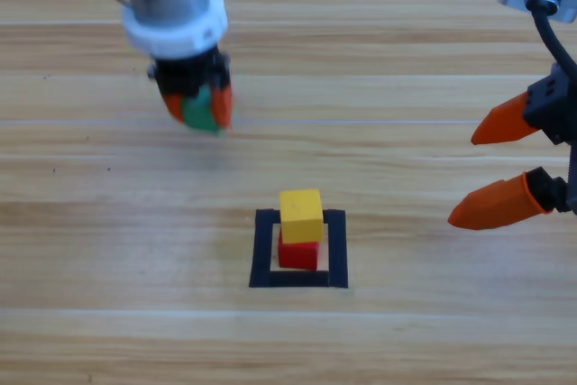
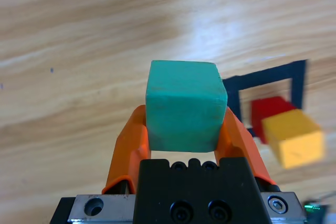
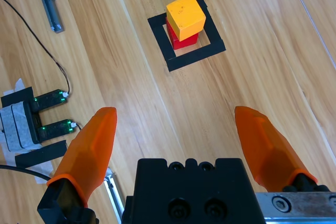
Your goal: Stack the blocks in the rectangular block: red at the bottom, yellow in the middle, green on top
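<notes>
1. Already, two of three layers stand: the yellow cube [image 1: 301, 215] sits on the red cube [image 1: 297, 252] inside the black tape square [image 1: 262, 250].
2. Up at about ten o'clock from the stack, the left gripper [image 1: 198, 107] carries the teal-green cube [image 2: 185, 106], jaws clamped on its sides, clear of the table.
3. Over at three o'clock, the right gripper [image 1: 507, 167] waits, jaws spread wide and empty.
4. Only the green placement on yellow appears to remain.
</notes>
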Available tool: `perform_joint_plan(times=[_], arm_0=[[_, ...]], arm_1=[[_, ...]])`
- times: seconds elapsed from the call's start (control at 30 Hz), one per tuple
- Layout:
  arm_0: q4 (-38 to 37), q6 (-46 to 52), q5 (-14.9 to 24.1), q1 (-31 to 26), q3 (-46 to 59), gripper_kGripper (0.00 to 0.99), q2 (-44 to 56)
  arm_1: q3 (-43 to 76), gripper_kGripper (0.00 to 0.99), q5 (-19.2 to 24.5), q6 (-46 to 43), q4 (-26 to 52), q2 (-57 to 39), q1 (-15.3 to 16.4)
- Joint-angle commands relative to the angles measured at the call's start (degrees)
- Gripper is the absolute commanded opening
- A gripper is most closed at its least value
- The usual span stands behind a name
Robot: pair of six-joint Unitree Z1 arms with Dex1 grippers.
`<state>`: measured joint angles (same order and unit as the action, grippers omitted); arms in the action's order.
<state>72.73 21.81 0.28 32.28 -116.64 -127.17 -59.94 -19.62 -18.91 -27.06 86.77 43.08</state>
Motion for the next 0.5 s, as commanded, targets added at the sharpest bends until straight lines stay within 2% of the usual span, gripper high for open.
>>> perform_joint_plan(times=[0.03, 0.27, 0.5], arm_0=[[3.91, 11.14, -1.24, 2.09, -2.62, 0.117, 5.53], [5.58, 18.53, 0.60, 9.38, -3.59, 0.118, 7.64], [5.84, 23.19, 0.34, 12.72, -2.97, 0.118, 5.97]], arm_1=[[2.02, 0.986, 0.72, -0.34, 1.31, -0.02, -1.25], [2.02, 0.986, 0.72, -0.34, 1.22, -0.20, -1.25], [2.19, 0.986, 0.72, -0.34, 1.22, -0.55, -1.25]])
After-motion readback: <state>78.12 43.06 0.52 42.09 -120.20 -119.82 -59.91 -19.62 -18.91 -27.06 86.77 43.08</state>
